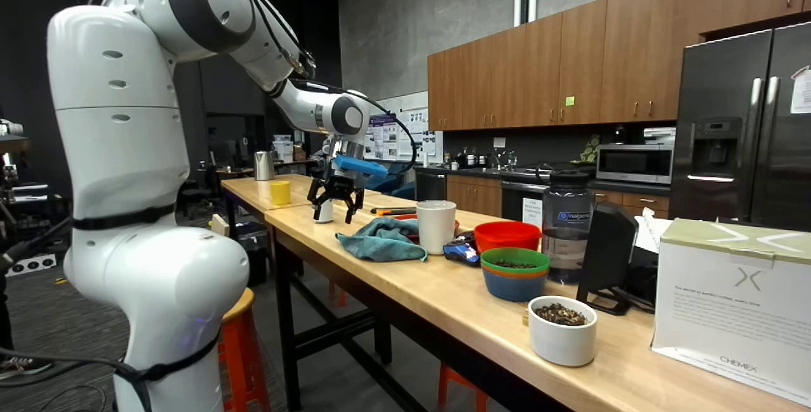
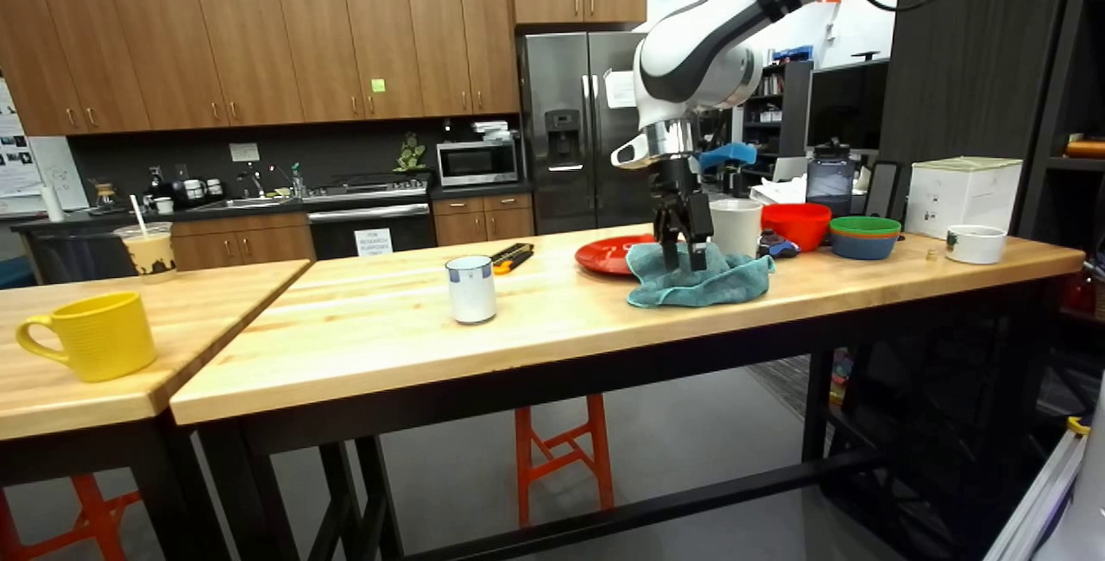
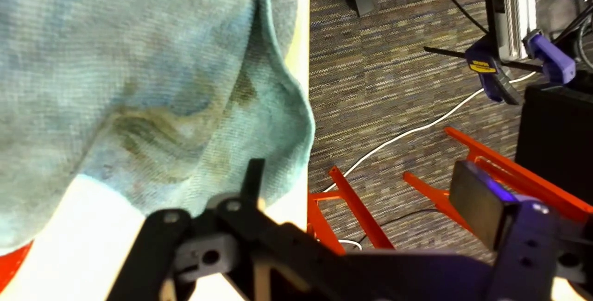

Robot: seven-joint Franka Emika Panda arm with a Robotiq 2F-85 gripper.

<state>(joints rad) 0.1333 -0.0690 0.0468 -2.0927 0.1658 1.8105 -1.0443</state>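
My gripper (image 1: 334, 208) is black, open and empty, with its fingers pointing down. It is nearest to a crumpled teal cloth (image 1: 380, 241). In an exterior view the gripper (image 2: 684, 261) overlaps the cloth (image 2: 708, 280); contact cannot be told. In the wrist view the open fingers (image 3: 366, 190) straddle the table's edge, one over the stained cloth (image 3: 185, 83), one over the floor. A red plate (image 2: 604, 255) lies partly behind the cloth. A white cup with a blue-marked rim (image 2: 472, 292) stands apart; it is partly hidden behind the gripper in an exterior view (image 1: 325, 212).
A tall white cup (image 1: 436, 228), blue-black item (image 1: 461, 250), red bowl (image 1: 507, 234), stacked bowls (image 1: 514, 279), bottle (image 1: 566, 234), small white bowl (image 1: 562, 339) and box (image 1: 728, 310) line the table. An orange-black tool (image 2: 514, 258) and yellow mug (image 2: 104, 338) show too.
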